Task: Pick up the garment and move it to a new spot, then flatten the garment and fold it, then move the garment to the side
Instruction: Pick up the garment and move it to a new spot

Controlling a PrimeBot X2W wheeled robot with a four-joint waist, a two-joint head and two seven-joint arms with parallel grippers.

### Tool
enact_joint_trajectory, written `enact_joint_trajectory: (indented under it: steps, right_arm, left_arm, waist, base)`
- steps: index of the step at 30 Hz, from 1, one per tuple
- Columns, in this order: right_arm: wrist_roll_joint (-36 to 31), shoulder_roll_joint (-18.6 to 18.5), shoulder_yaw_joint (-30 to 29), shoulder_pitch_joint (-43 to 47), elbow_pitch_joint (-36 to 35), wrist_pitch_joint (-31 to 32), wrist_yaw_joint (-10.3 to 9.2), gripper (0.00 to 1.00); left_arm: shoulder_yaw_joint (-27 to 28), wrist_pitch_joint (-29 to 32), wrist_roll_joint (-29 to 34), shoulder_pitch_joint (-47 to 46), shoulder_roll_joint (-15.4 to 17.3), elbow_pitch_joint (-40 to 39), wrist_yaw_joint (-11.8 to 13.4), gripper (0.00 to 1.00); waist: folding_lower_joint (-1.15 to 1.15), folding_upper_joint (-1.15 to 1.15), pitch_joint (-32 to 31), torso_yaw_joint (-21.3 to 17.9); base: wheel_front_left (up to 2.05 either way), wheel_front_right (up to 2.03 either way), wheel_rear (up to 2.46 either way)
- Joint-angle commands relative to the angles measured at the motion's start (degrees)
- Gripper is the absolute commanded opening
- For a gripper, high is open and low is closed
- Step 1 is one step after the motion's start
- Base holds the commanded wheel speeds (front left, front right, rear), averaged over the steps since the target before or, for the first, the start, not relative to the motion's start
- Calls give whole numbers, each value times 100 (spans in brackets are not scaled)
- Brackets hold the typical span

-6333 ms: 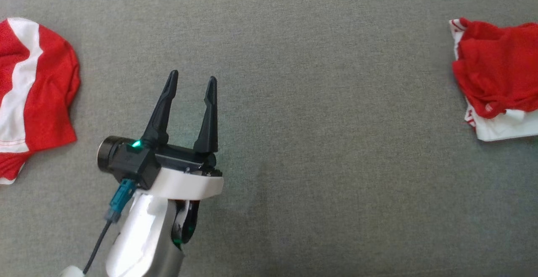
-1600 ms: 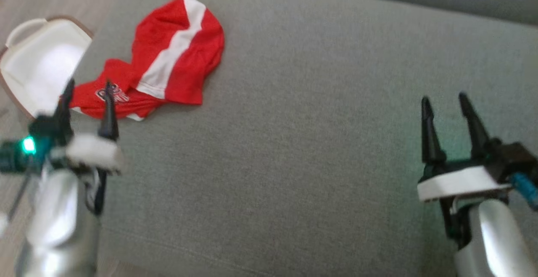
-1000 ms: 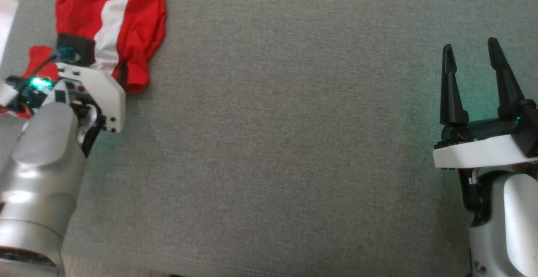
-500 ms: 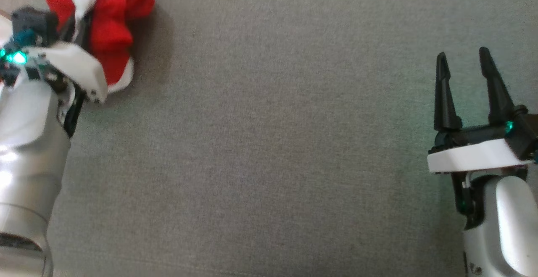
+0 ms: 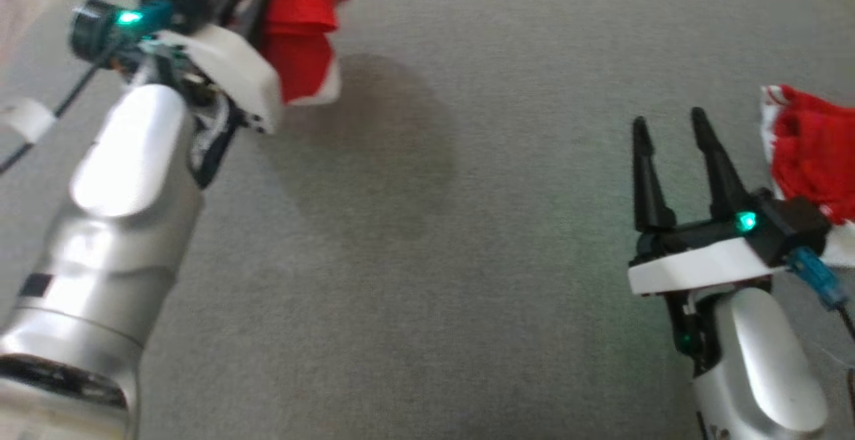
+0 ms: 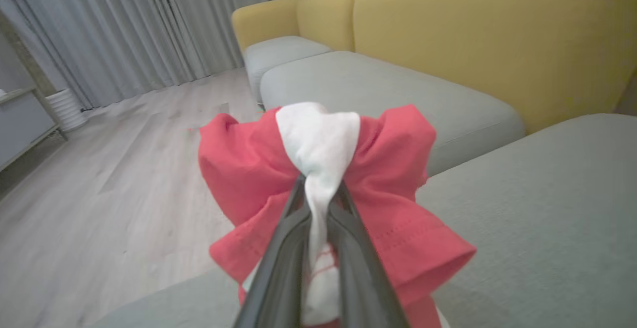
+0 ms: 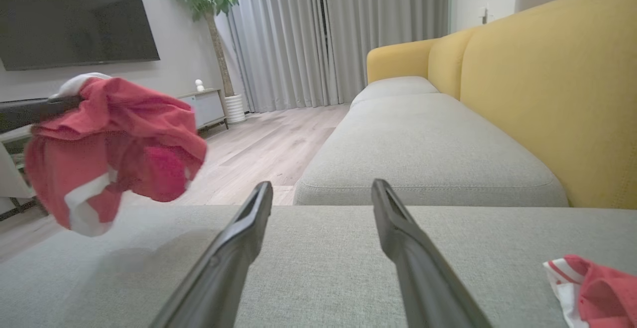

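The left claw [image 6: 320,193] and the right claw [image 5: 668,117] each have two long matte-black fingers [image 5: 648,179] that taper to blunt points, set in a black base. Behind each base sits a white wrist plate [image 5: 701,272] with rounded edges; the left one shows small dark screw holes [image 5: 257,118]. Both forearms [image 5: 127,226] are smooth silver-grey shells, and the left carries a small dark rectangle [image 5: 33,285]. A black camera module [image 5: 100,23] with a green light [image 5: 128,18] sits on the left wrist, with a thin black cable [image 5: 75,91] bearing a white tag [image 5: 23,118]. The right wrist has a second green light [image 5: 746,221] and a blue connector [image 5: 811,273].
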Motion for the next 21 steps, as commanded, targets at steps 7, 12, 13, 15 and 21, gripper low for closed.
enact_joint_trajectory:
  steps: [7, 12, 13, 15, 21]
  right_arm:
    - [325, -14, 617, -568, 194, -250, -5, 100]
    - [446, -14, 764, -691, 341, -305, -5, 100]
    - [459, -14, 760, -701, 363, -310, -5, 100]
    - [473, -14, 750, -705, 400, -318, -5, 100]
    - [418, -14, 612, -564, 398, -326, -5, 100]
  left_arm:
    - [-300, 590, 150, 178, -134, -961, 274, 0]
    - [-453, 591, 108, 400, -451, -1006, 392, 100]
    - [-442, 503, 93, 426, -496, -1011, 424, 100]
    - [-394, 245, 107, 454, -537, -1035, 533, 100]
    - [-79, -502, 49, 675, -370, -1111, 845, 100]
  waist:
    - [1, 0, 73, -884]
    - [1, 0, 88, -1232]
    - [1, 0, 84, -1265]
    - [1, 0, 63, -1299]
    - [1, 0, -106, -1115]
  base:
    - [0, 0, 0]
    - [0, 0, 0]
    - [0, 0, 0]
    - [0, 0, 0]
    - [0, 0, 0]
